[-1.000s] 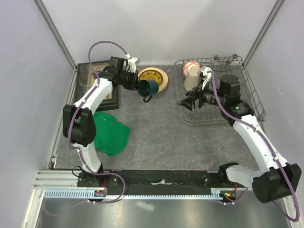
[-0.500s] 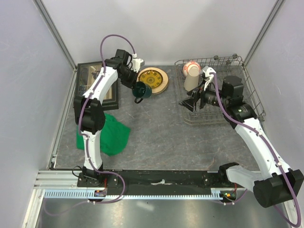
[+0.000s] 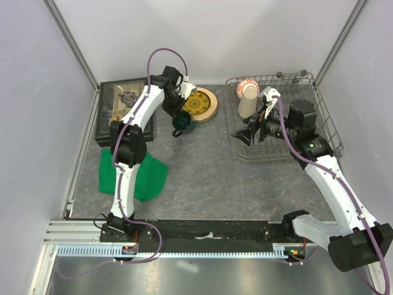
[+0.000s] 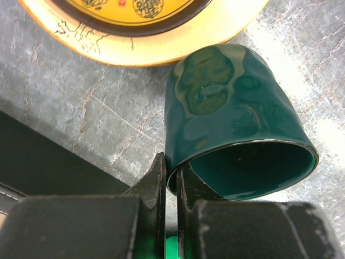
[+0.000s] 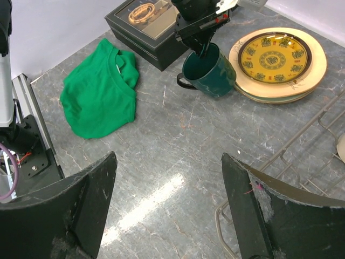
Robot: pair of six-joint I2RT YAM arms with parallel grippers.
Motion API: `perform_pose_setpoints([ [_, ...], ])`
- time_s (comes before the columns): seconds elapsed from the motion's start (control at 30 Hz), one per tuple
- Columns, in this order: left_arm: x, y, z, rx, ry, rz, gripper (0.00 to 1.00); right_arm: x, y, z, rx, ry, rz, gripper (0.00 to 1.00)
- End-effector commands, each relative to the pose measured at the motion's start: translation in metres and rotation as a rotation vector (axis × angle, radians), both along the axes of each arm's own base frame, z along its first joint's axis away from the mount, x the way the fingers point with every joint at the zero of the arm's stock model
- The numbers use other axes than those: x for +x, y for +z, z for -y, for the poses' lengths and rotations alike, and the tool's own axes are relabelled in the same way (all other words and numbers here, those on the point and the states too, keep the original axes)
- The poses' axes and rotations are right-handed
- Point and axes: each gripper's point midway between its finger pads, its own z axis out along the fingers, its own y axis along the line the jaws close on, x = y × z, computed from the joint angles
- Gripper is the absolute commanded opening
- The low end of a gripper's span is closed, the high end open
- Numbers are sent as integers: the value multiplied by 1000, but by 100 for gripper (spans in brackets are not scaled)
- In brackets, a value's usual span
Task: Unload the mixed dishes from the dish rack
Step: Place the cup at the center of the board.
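The left hand (image 4: 171,175) pinches the rim of the shiny dark green mug (image 4: 232,124), tilted just beside the round yellow-patterned plate (image 3: 199,103), upper middle of the top view. It should stand the mug flat on the grey table (image 3: 209,166) before letting go. The right hand (image 3: 242,135) is open by the grey wire dish rack (image 3: 270,78).

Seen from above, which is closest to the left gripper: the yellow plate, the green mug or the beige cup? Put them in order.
1. The mug, held in the left gripper.
2. The plate, just beyond it, toward the back.
3. The beige cup, far right, in the rack.
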Motion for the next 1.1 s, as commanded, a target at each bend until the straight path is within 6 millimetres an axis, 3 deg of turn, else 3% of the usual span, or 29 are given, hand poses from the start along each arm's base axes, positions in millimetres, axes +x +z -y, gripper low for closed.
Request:
perform_pose_setpoints([
  [0.0, 7, 19, 3, 41, -73, 60, 2, -1, 7, 1, 0, -4, 56, 87],
  [0.47, -15, 7, 3, 90, -149, -23, 2, -1, 6, 1, 4, -7, 54, 88],
  [1.07, -14, -4, 2, 131, -159, -31, 2, -2, 6, 2, 1, -14, 60, 89],
])
